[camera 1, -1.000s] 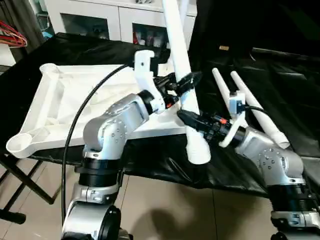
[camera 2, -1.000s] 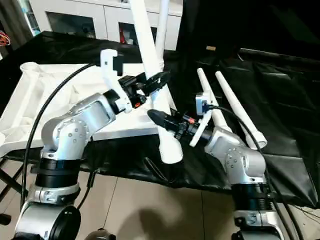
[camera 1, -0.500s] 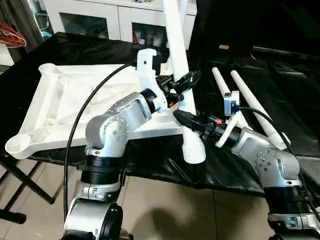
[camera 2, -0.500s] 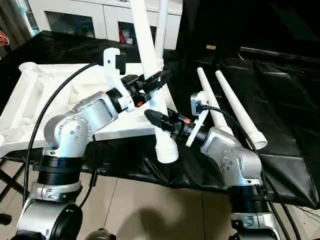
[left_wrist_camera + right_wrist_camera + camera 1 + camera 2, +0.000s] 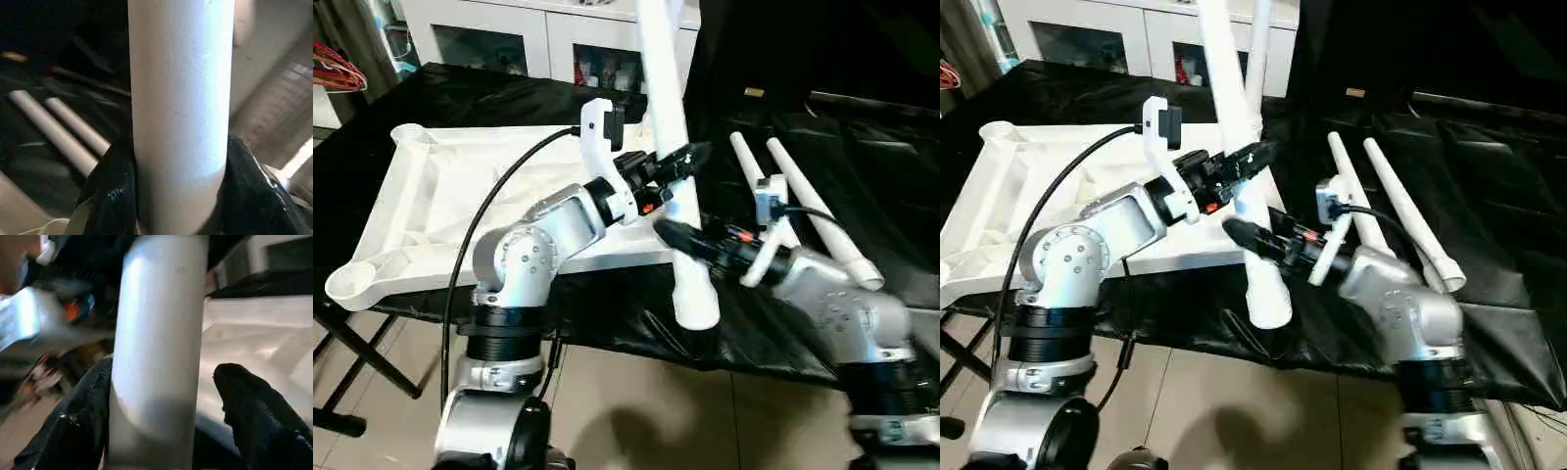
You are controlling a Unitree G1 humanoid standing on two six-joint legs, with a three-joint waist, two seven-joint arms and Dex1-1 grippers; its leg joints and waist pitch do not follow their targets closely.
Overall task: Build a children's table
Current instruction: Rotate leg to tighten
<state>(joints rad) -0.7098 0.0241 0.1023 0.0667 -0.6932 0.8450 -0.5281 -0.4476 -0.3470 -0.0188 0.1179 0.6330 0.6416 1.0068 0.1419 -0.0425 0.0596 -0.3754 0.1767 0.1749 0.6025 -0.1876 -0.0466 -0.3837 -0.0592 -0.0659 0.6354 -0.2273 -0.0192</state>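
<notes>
The white tabletop (image 5: 431,196) lies ribbed side up on a black-draped stand, a round socket (image 5: 347,284) at its near corner. One white leg (image 5: 671,117) stands steeply in front of the tabletop's right edge, wide end (image 5: 696,305) down and hanging past the stand's edge. My left gripper (image 5: 682,162) is shut on its middle; the wrist view shows both black fingers (image 5: 110,196) pressed to the tube. Lower down, my right gripper (image 5: 674,235) is open around the same leg (image 5: 156,347). Two more legs (image 5: 808,211) lie on the cloth to the right.
Another white tube (image 5: 1258,54) rises just behind the held leg. A white cabinet with glass doors (image 5: 509,39) stands at the back. Red hangers (image 5: 337,70) hang at far left. Tiled floor (image 5: 636,421) lies below the stand's front edge.
The held leg has tilted slightly and its wide end sits a little lower. My right gripper has opened while my left gripper holds the leg.
</notes>
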